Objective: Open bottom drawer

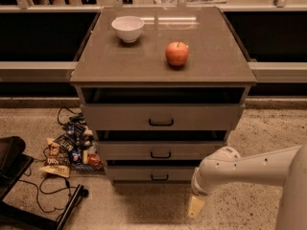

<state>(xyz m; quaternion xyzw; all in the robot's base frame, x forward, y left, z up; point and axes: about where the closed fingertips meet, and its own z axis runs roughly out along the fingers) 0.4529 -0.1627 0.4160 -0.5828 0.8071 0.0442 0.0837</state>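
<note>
The bottom drawer (152,174) is the lowest and slimmest of the cabinet's three grey-taupe fronts, with a small black bar handle (159,178). It looks closed or nearly so. Above it are the middle drawer (160,151) and the tall top drawer (160,117). My white arm (249,169) reaches in from the right. My gripper (195,207) hangs low near the floor, to the right of and slightly below the bottom drawer's handle, apart from it.
A white bowl (127,28) and a red apple (177,53) sit on the cabinet top (120,61). Snack packets (69,150) and black cables (48,188) lie on the floor to the left. A dark object (12,162) stands at the far left.
</note>
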